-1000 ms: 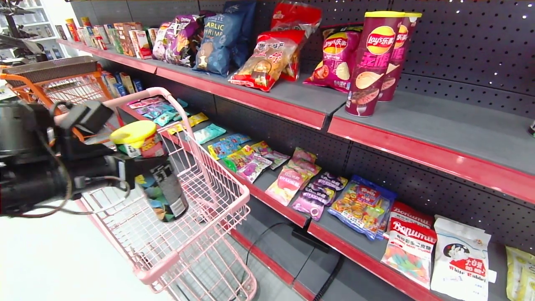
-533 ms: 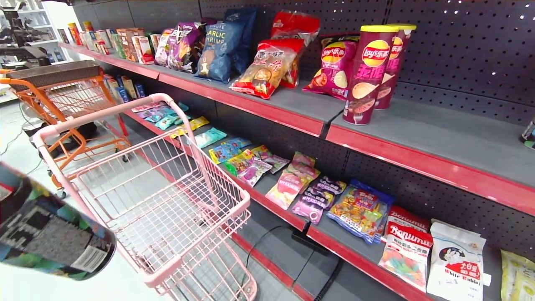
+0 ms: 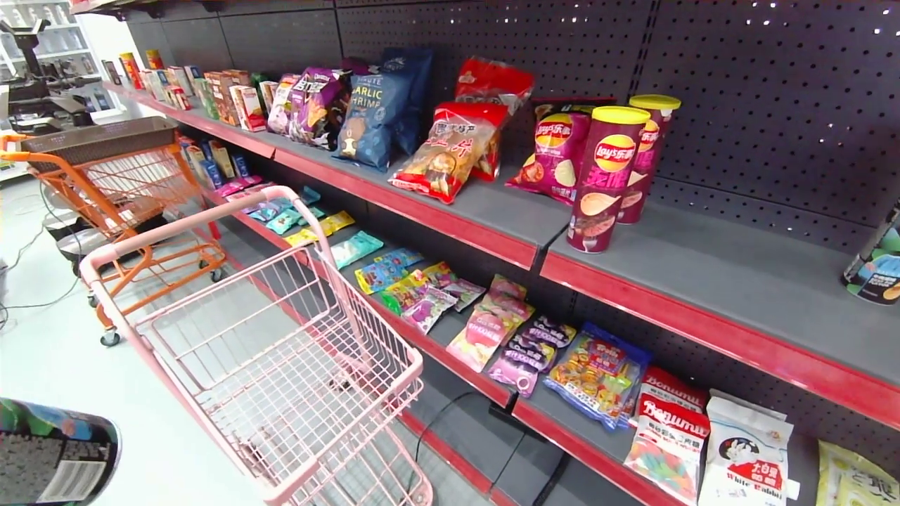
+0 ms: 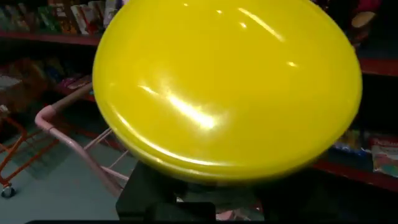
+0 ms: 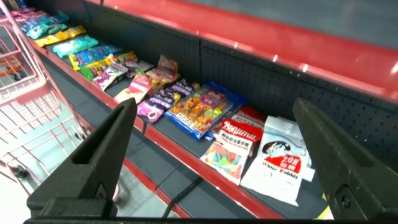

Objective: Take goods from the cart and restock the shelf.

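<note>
A dark chip can (image 3: 50, 453) with a printed label pokes in at the head view's bottom-left corner, left of the pink cart (image 3: 190, 218), whose basket holds nothing. In the left wrist view the can's yellow lid (image 4: 227, 87) sits right in front of the camera, with my left gripper (image 4: 180, 199) shut on the can below it. My right gripper (image 5: 214, 106) stands open with nothing between its fingers, in front of the lower shelf's candy bags (image 5: 202, 112). Two purple chip cans (image 3: 598, 179) stand on the grey upper shelf (image 3: 703, 281).
Snack bags (image 3: 450, 151) and boxes fill the upper shelf leftward; a dark can (image 3: 875, 263) stands at its right end, with bare shelf between it and the purple cans. An orange cart (image 3: 119, 176) is parked beyond the pink one.
The head camera has shifted, so the shelf sits lower in view. My left arm has carried the can from above the cart's basket off to the view's lower left.
</note>
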### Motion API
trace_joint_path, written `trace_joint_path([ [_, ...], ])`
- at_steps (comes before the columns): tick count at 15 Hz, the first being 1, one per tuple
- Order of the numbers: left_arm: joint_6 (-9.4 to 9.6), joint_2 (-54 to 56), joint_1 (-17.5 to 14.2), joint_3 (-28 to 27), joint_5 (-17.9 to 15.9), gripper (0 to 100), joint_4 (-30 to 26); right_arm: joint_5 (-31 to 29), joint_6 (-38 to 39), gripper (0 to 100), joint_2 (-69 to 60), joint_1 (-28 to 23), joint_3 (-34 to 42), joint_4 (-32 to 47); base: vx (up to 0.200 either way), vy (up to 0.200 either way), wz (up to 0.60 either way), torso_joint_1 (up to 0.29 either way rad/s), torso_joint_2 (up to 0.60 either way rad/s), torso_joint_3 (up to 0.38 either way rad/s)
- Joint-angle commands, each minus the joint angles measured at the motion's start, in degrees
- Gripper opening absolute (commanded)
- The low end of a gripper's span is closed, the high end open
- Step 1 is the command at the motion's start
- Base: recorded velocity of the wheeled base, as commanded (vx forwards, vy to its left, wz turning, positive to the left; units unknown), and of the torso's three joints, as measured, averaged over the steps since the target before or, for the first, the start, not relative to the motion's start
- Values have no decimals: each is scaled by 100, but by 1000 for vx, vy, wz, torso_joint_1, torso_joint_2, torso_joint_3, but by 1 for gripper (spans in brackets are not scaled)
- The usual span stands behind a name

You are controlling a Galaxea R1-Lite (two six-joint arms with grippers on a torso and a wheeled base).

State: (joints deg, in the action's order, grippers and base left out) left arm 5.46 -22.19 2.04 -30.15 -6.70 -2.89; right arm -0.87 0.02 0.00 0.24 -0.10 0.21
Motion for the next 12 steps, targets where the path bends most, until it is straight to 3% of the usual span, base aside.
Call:
trace_joint_path([
  [1, -54, 21, 7, 44, 328, 0, -1, -1, -2, 100, 0, 2, 1, -3, 0, 0, 0, 251, -603, -354],
  [3, -212, 4, -1, 62, 416, 0, 8, -1, -2, 100, 0, 2, 1, -3, 0, 0, 0, 224, -530, -322],
  [7, -212, -75, -1, 88, 521, 0, -1, -1, -2, 100, 0, 2, 1, -3, 0, 0, 0, 171, -403, -232],
  [11, -186, -137, 7, 44, 503, 0, 8, -1, 6, 100, 0, 2, 1, -3, 0, 0, 0, 12, -30, -15],
  [12, -159, -146, 7, 26, 503, 0, 8, -1, 6, 100, 0, 2, 1, -3, 0, 0, -600, 12, 7, 2],
])
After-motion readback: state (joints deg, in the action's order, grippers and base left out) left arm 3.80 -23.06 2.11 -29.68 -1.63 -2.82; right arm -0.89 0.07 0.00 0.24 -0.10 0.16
